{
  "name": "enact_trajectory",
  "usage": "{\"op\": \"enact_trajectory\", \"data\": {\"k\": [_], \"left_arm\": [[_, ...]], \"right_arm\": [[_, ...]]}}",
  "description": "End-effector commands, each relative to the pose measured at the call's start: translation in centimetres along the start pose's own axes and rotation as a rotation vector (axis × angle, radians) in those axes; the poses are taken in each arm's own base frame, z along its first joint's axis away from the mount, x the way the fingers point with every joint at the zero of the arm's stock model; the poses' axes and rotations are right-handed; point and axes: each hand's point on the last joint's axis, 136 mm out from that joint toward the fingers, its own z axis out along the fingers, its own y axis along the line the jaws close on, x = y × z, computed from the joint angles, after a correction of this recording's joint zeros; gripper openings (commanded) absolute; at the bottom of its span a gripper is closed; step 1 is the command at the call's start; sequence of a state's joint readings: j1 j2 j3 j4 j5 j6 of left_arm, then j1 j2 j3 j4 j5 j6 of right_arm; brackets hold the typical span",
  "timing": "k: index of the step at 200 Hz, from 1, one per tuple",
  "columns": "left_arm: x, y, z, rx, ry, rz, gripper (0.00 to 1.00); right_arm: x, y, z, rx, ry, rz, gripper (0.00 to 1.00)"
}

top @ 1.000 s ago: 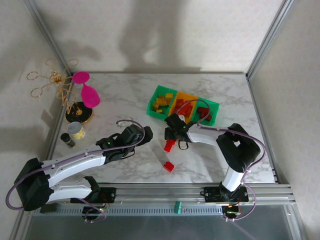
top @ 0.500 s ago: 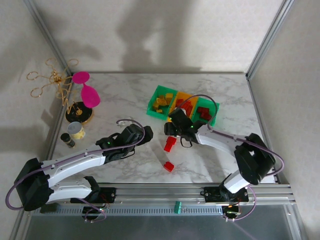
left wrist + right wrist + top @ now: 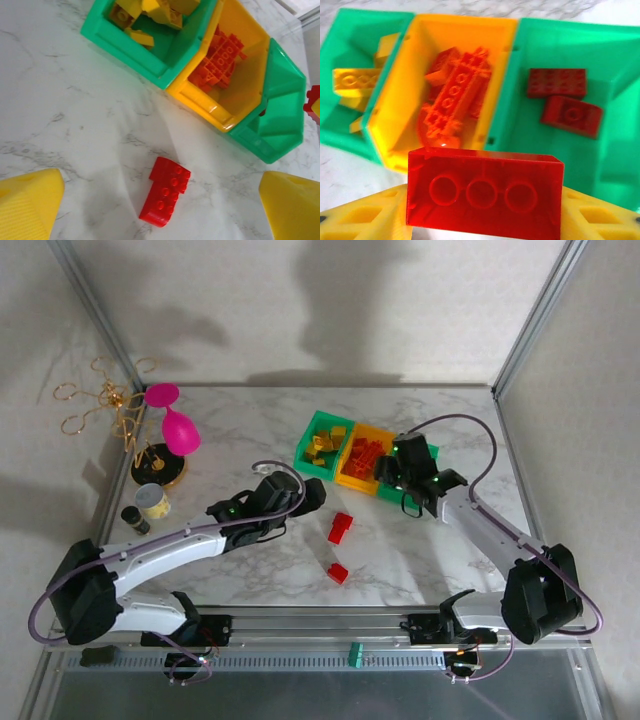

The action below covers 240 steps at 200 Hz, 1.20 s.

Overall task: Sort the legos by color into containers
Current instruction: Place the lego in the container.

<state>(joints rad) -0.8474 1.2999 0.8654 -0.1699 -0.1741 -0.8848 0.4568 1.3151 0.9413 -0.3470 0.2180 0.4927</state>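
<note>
Right jaws moved over bins [image 3: 615,60], clamping red brick [image 3: 484,192] crosswise, left jaws apart.

No writing, label, brand or number is readable on the legos [image 3: 165,197], the containers [image 3: 131,50] or anything else.

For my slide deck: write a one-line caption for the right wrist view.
Right jaws grip a red brick before the bin row of yellow bricks, orange bricks and dark red bricks.
</note>
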Motion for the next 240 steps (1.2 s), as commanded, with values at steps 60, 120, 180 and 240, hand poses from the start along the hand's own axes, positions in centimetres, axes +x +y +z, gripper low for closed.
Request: {"op": "enact_trajectory", "data": {"k": [60, 120, 180, 240], "left_arm": [[0.0, -3.9, 1.3, 0.115, 0.046, 0.036, 1.0], [0.2, -3.5, 1.5, 0.102, 0.048, 0.048, 1.0], [-0.5, -3.2, 1.4, 0.08, 0.025, 0.055, 1.0], [-0.9, -1.5, 0.2, 0.048, -0.012, 0.024, 1.0]], "right_arm": [[-3.5, -4.7, 5.0, 0.166, -0.013, 0.0, 0.64], [-4.3, -5.6, 5.5, 0.197, -0.021, 0.005, 0.78], [-4.2, -3.7, 3.1, 0.118, -0.038, -0.014, 0.8], [-0.3, 0.5, 0.9, 0.009, 0.035, -0.084, 0.85]]}}
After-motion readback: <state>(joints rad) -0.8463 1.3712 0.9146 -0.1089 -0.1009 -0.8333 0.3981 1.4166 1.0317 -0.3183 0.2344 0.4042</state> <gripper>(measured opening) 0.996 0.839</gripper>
